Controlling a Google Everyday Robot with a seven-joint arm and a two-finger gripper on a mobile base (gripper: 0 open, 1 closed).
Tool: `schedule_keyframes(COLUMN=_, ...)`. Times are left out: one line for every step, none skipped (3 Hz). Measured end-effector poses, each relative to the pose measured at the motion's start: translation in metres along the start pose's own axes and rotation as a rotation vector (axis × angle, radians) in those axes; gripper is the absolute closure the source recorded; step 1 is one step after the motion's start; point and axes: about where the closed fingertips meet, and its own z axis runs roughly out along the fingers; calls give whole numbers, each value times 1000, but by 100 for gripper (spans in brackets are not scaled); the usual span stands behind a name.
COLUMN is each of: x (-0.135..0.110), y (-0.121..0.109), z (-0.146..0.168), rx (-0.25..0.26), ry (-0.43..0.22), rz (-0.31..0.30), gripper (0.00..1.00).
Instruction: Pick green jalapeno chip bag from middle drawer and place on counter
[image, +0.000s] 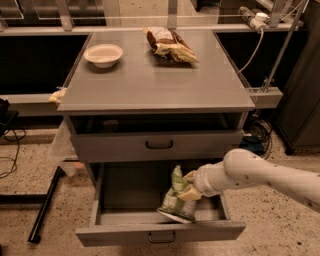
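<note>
The green jalapeno chip bag (176, 197), light green and white, leans tilted inside the open middle drawer (160, 231), its bottom corner still on the drawer floor. My gripper (188, 187) reaches in from the right on a white arm and is shut on the bag's upper right edge. The counter (155, 80) is the grey cabinet top above the drawers.
A white bowl (103, 54) sits at the counter's back left. A brown-and-cream chip bag (169, 44) lies at the counter's back middle. The upper drawer (159, 144) is shut. A black stand leg (45, 205) lies on the floor at the left.
</note>
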Motion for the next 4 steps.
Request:
schedule_keyframes(x=1, y=-20, z=-68, rx=63, ry=56, rz=5, gripper=100)
schedule_keyframes(x=-25, y=-35, z=-138, rx=124, ry=105, rz=-32, gripper=100)
schedule_keyframes(x=-95, y=-41, z=-210, rx=188, ry=106, rz=-127, gripper=100)
schedule_keyframes(x=-188, y=-45, z=-276, rx=279, ry=105, rz=-258, gripper=100)
